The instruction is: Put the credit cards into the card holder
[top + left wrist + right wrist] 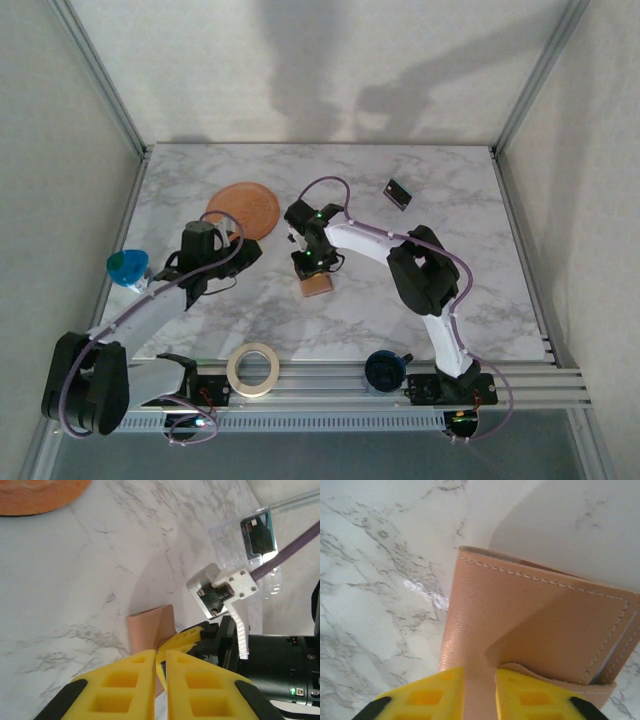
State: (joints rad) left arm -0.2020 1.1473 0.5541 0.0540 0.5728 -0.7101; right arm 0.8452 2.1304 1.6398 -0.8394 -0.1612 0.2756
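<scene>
The right end effector point(480, 682) is slightly open over the card holder point(530, 625). Its yellow fingers sit on either side of the lower edge, and tan-pink leather fills the gap between them. The wallet is near the middle of the table point(480, 260), lying flat on the marble under those fingers. A pale sliver shows inside its right-hand edge. It may be a card already tucked in, but I cannot tell.

The left end effector point(160, 662) is close to the same wallet, with its two fingers drawn almost together and only a narrow slit between them. Whether something thin is caught in that slit I cannot tell.

Further out, one dark card with a light patch point(397, 192) lies on the table toward the far right, well apart from the wallet and from both arms. A round orange-brown disc point(245, 208) sits at the far left, and a tape roll point(253, 368) rests on the near rail.

My judgement is that the task is partway through at best. The holder lies ungripped on the table, at least the dark card is not yet loaded, and the whitish and teal cards cannot be confirmed as being inside
</scene>
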